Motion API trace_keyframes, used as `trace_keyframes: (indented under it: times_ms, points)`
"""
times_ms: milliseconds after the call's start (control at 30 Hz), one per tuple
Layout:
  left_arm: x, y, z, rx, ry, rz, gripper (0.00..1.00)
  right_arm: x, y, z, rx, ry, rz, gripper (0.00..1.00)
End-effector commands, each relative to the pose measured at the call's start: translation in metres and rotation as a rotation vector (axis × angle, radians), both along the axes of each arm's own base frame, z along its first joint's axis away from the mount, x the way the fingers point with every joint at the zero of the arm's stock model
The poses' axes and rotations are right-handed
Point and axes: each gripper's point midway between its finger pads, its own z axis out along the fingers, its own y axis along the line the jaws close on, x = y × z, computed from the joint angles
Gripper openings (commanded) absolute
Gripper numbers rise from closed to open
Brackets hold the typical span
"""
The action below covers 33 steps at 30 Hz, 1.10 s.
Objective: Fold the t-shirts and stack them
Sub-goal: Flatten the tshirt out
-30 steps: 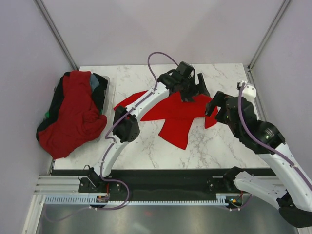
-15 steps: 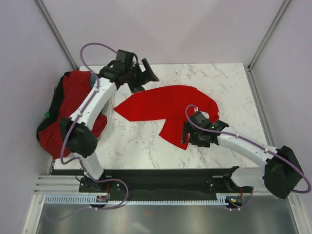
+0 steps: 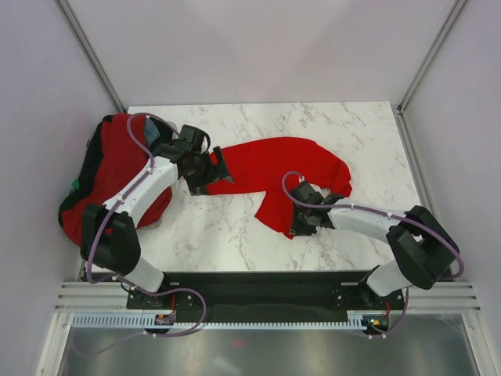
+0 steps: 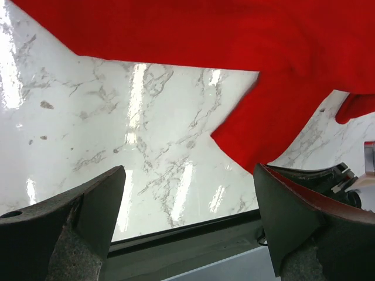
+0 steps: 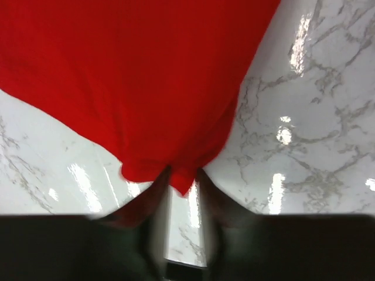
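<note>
A bright red t-shirt (image 3: 282,168) lies spread and rumpled across the middle of the marble table (image 3: 368,125). My right gripper (image 3: 301,222) is low at the shirt's near tip. In the right wrist view the t-shirt (image 5: 129,76) fills the top, and the gripper (image 5: 183,175) has its blurred fingers closing on the cloth's pointed corner. My left gripper (image 3: 210,171) is at the shirt's left end. It is wide open (image 4: 187,222) over bare marble, with the t-shirt (image 4: 234,47) just beyond its fingers. More red t-shirts (image 3: 117,184) are heaped at the left.
The heap of shirts spills over a clear bin (image 3: 166,149) at the table's left edge. Metal frame posts (image 3: 427,55) stand at the back corners. The table's front edge (image 3: 258,274) runs just before the arm bases.
My right arm swung in from the right to the shirt's near tip and its jaws are closing there. My left arm left the shirt's back edge, swept left, then came down beside the shirt's left end.
</note>
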Motion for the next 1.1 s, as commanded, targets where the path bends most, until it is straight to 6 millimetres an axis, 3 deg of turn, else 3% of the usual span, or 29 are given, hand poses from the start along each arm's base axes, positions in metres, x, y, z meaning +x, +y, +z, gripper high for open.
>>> trace_keyframes:
  times_ms: [0, 67, 100, 167, 200, 233, 267, 300, 367, 400, 500, 567, 600, 800, 933, 1067]
  points:
    - [0.006, 0.012, 0.031, -0.018, -0.145, -0.003, 0.97, -0.001, 0.002, -0.015, -0.005, 0.011, -0.005, 0.23]
    - [0.003, 0.019, 0.031, -0.007, -0.155, 0.006, 0.96, -0.001, 0.003, -0.013, -0.004, 0.01, 0.003, 0.0]
    - [0.003, 0.022, 0.033, -0.002, -0.164, 0.011, 0.95, 0.001, 0.003, -0.007, -0.007, 0.003, 0.015, 0.0]
    - [0.004, 0.027, 0.047, 0.004, -0.199, 0.019, 0.94, 0.02, -0.001, 0.04, -0.044, -0.08, -0.002, 0.0]
    - [0.003, 0.034, 0.051, 0.032, -0.204, 0.028, 0.94, 0.046, 0.01, 0.103, 0.009, -0.216, -0.006, 0.0]
    - [0.004, 0.038, 0.057, 0.047, -0.219, 0.034, 0.94, 0.049, -0.009, 0.129, -0.065, -0.252, -0.032, 0.0]
    - [0.007, 0.041, 0.074, 0.055, -0.259, 0.042, 0.94, 0.057, -0.014, 0.163, -0.066, -0.312, -0.05, 0.0]
    - [0.009, 0.046, 0.079, 0.083, -0.276, 0.051, 0.94, 0.076, -0.014, 0.236, 0.004, -0.45, -0.086, 0.0]
    - [0.01, 0.05, 0.094, 0.098, -0.301, 0.059, 0.94, 0.077, -0.041, 0.282, -0.069, -0.513, -0.114, 0.0]
    - [0.011, 0.052, 0.096, 0.108, -0.306, 0.064, 0.94, 0.085, -0.053, 0.319, -0.057, -0.577, -0.159, 0.0]
    - [0.009, 0.054, 0.092, 0.114, -0.291, 0.072, 0.93, 0.079, -0.082, 0.327, -0.137, -0.569, -0.187, 0.0]
    - [0.002, 0.055, 0.079, 0.117, -0.258, 0.075, 0.92, 0.071, -0.098, 0.314, -0.151, -0.548, -0.216, 0.0]
    - [0.0, 0.056, 0.073, 0.122, -0.247, 0.08, 0.92, 0.062, -0.105, 0.296, -0.157, -0.511, -0.223, 0.0]
    - [-0.018, 0.074, 0.01, 0.213, -0.129, 0.137, 0.9, 0.034, -0.124, 0.242, -0.176, -0.445, -0.252, 0.0]
    - [-0.027, 0.08, -0.029, 0.244, -0.062, 0.165, 0.89, 0.029, -0.144, 0.226, -0.229, -0.425, -0.269, 0.0]
    - [-0.014, 0.081, -0.04, 0.239, -0.057, 0.208, 0.88, 0.029, -0.153, 0.216, -0.253, -0.41, -0.263, 0.0]
